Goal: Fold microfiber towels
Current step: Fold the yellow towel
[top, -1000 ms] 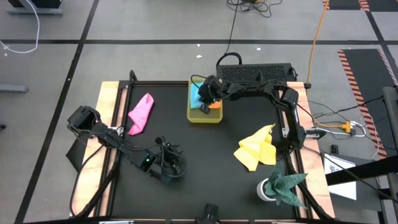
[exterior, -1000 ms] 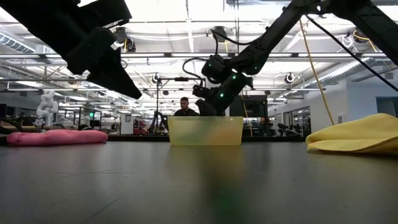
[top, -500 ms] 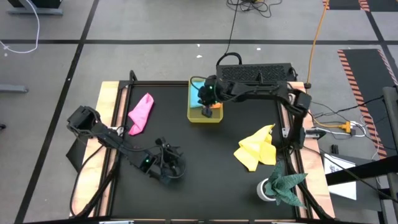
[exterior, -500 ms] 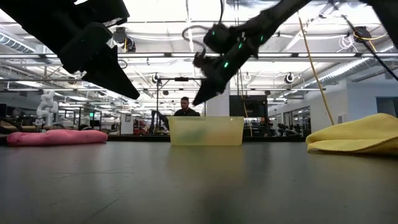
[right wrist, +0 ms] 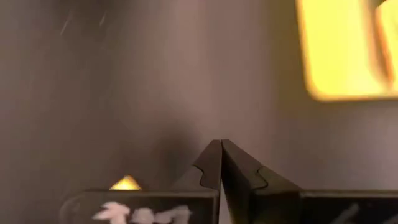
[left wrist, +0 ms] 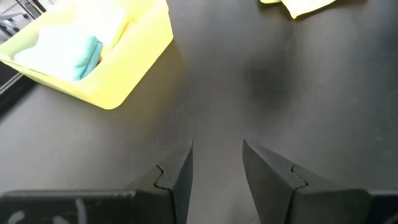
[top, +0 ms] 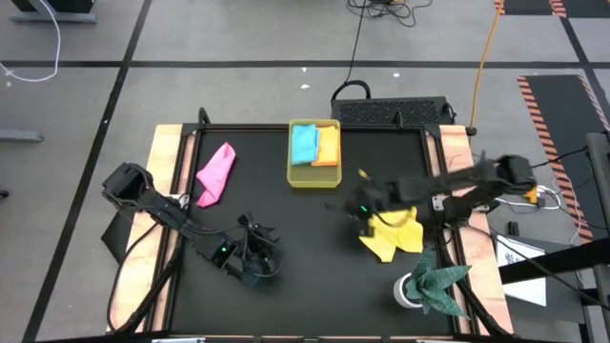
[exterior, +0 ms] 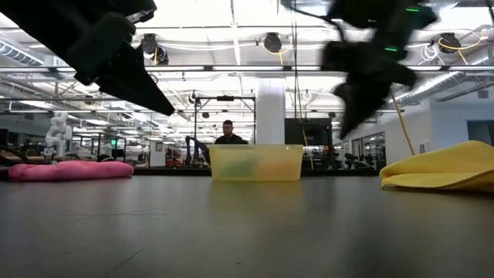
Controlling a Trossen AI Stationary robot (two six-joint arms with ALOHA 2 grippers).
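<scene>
A yellow tray [top: 297, 176] stands at the table's far middle, and a light blue towel [top: 304, 143] and an orange towel [top: 328, 145] lie folded in it. A pink towel [top: 216, 173] lies bunched at the far left. A yellow towel [top: 393, 232] lies crumpled at the right. My right gripper [top: 334, 205] hangs shut and empty above the table, between the tray and the yellow towel; its fingertips [right wrist: 221, 144] meet. My left gripper [top: 270, 259] hovers open at the near left, with nothing between its fingers [left wrist: 216, 146].
A green leafy plant stands in a white pot at the near right corner. Bare black tabletop [top: 286, 219] lies between the tray and both grippers. In the low view a person [exterior: 229, 133] shows in the room behind the tray [exterior: 255, 162].
My right gripper has risen out of the tray and swung fast toward the table's near right, toward the yellow towel, staying shut. The blue and orange towels stay lying in the tray.
</scene>
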